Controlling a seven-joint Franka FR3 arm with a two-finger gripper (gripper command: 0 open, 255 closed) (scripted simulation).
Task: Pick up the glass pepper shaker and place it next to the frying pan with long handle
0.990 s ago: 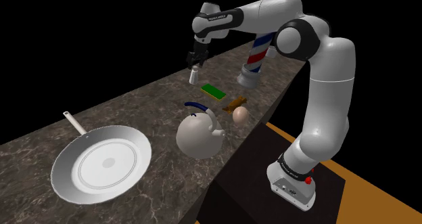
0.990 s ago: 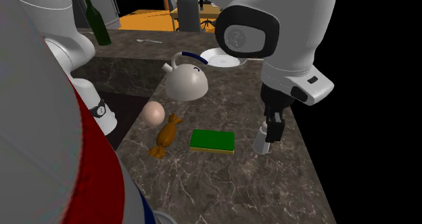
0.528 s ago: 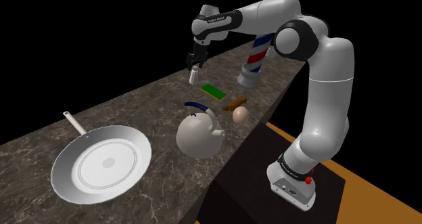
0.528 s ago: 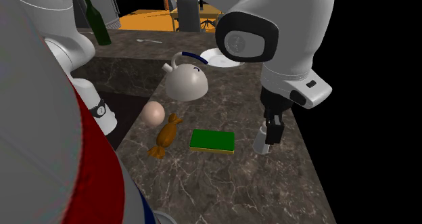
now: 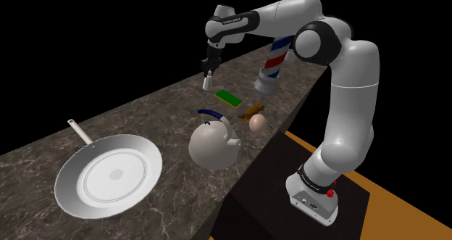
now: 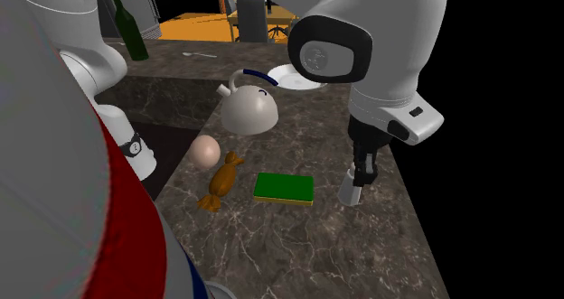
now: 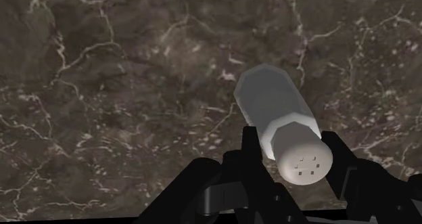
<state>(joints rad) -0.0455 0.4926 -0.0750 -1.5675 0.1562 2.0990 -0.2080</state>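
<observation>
Grey-white, the frying pan (image 5: 109,177) is laid at the shoulder view's left on the dark veined counter (image 5: 156,112), its long handle pointed away from the stand. Further right a pale kettle (image 5: 212,144) is stood. Behind it, toward the counter's far edge, the pepper shaker (image 5: 208,80) is found, drawn pale and milky, near a flat green block (image 5: 229,97). Directly above the shaker the gripper (image 5: 208,64) is hung from the arm. In the wrist view the shaker's cap is seen pinched between the two black fingers (image 7: 249,147), so the tool is judged to be clamped on it. Compared with a second ago, the hand has been shifted only slightly, and the shaker still stands as it did before. The base has not been raised off the stone. The grasp is therefore judged made and the lift not yet begun. The whole carry is left to do: the shaker must be taken past the kettle, well across the counter, and set down close beside the pan.
</observation>
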